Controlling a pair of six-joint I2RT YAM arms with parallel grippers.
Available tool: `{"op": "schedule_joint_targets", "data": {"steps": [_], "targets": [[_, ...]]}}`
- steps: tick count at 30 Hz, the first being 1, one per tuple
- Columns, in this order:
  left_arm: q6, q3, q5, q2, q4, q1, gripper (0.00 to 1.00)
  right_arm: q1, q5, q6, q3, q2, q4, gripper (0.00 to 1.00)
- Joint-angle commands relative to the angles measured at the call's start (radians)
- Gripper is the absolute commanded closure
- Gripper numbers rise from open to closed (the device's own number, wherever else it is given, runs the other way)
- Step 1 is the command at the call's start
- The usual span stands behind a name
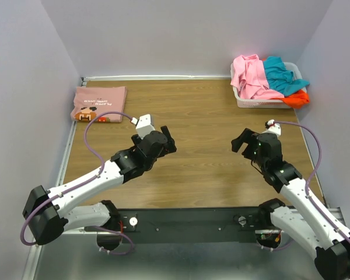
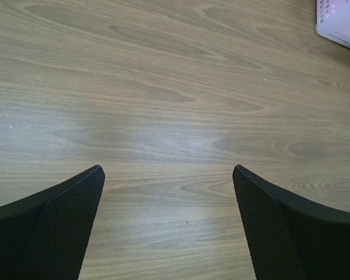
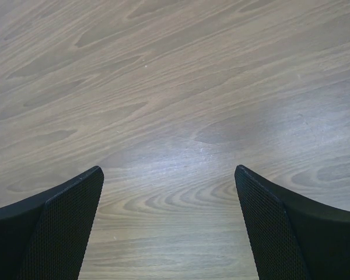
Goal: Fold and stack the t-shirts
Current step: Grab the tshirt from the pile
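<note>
- My left claw is hanging over the table, left of centre, jaws spread wide and gripping nothing.
- My right claw is hovering right of centre, likewise released and gripping nothing. Wood grain is showing between the fingers in both wrist views.
- A folded dusty-pink tee, print up, is lying flat at the far-left corner, well apart from both claws.
- A white basket is sitting at the far-right corner, holding a heap: light-pink tee on the left, teal tee beside it, orange tee spilling over the near-right rim.
- A corner of the basket is showing at top right of my left wrist view.
</note>
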Motion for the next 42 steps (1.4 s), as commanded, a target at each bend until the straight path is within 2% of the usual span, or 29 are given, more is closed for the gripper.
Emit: {"op": "schedule_joint_targets", "data": {"steps": [1, 4, 7, 11, 12, 16, 24, 29, 33, 35, 37, 40, 42], "targets": [[0.003, 0.001, -0.042, -0.006, -0.024, 0.020, 0.02, -0.002, 0.058, 0.013, 0.069, 0.023, -0.007, 0.00], [0.023, 0.001, -0.040, -0.027, -0.016, 0.035, 0.02, -0.001, 0.136, 0.018, 0.127, 0.075, -0.002, 0.00], [0.046, -0.016, -0.030, -0.043, 0.008, 0.055, 0.02, -0.001, 0.199, -0.013, 0.213, 0.199, -0.004, 0.00], [0.101, -0.039, 0.055, -0.063, 0.056, 0.133, 0.02, -0.013, 0.273, -0.038, 0.397, 0.415, -0.005, 0.00], [0.107, -0.044, 0.068, -0.066, 0.062, 0.150, 0.02, -0.021, 0.277, -0.042, 0.485, 0.458, -0.005, 0.00], [0.136, -0.077, 0.125, -0.073, 0.091, 0.207, 0.02, -0.105, 0.221, -0.073, 0.725, 0.743, -0.004, 0.00], [0.144, -0.102, 0.153, -0.066, 0.117, 0.264, 0.02, -0.243, 0.089, -0.165, 1.191, 1.194, -0.005, 0.00], [0.146, -0.084, 0.173, -0.024, 0.134, 0.285, 0.01, -0.294, 0.061, -0.199, 1.490, 1.426, -0.005, 0.00], [0.149, -0.065, 0.190, 0.014, 0.131, 0.293, 0.02, -0.335, 0.012, -0.170, 1.647, 1.587, -0.004, 0.00], [0.147, -0.058, 0.199, 0.028, 0.133, 0.295, 0.02, -0.354, -0.025, -0.165, 1.811, 1.693, -0.004, 0.00], [0.146, -0.056, 0.207, 0.037, 0.134, 0.296, 0.02, -0.354, -0.046, -0.160, 1.877, 1.759, -0.004, 0.01], [0.144, -0.058, 0.219, 0.046, 0.148, 0.299, 0.02, -0.384, -0.113, -0.142, 1.957, 1.847, -0.001, 0.05], [0.144, -0.055, 0.220, 0.054, 0.149, 0.301, 0.02, -0.391, -0.160, -0.130, 1.971, 1.878, 0.002, 0.15]]}}
